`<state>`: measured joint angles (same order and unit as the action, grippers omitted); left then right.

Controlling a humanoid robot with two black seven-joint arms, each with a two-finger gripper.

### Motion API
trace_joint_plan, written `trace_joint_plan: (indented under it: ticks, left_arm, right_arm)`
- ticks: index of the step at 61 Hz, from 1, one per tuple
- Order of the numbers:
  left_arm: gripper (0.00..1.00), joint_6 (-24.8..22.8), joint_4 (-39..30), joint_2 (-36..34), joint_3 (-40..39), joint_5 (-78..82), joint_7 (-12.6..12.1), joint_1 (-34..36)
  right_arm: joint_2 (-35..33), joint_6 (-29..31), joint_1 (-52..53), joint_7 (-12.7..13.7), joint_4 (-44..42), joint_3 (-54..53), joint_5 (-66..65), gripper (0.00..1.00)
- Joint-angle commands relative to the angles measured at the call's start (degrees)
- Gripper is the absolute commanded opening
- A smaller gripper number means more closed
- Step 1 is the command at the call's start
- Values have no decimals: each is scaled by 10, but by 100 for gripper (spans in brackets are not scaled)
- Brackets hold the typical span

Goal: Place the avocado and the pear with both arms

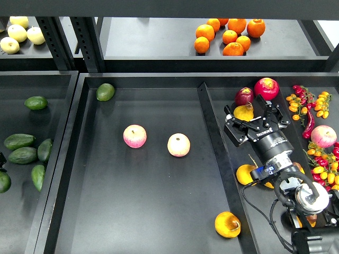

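While both arms have fruit to place, entries run as follows.

Pear [244,111]: yellow, right bin, far end, just beside a dark red apple [244,96]; it sits between the fingers of the right end effector [249,113].
Right end effector: spread around the pear; whether the fingers press it yet, I cannot tell.
Pear handling: judged firm, smooth-skinned, moderately heavy, prone to bruising; take it across the broad belly, not the tapering neck.
Avocados [19,141]: dark green cluster, left bin, well apart from the pear; which one is meant I cannot tell.
Avocado handling: judged glossy, slippery, egg-shaped; grip across the short axis at mid-length.
Left end effector: out of view.
Middle tray [106,211]: holds two pink apples, likely the placing spot.
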<state>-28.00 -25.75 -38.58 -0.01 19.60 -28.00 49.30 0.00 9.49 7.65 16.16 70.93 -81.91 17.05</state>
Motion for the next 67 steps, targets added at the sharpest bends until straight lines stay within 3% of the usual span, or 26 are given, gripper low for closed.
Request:
trace_joint_plan:
  ticks: [1,25,67]
  left_arm:
    - [35,0,0,0,0,0,0,0]
    - [41,0,0,-1,0,0,0,0]
    - [60,0,-1,-1,-8,1,0,1]
  right_arm:
    - [0,0,0,0,0,0,0,100]
    - [0,4,0,0,0,-1,1,100]
    - [0,5,-1,0,1,0,1,100]
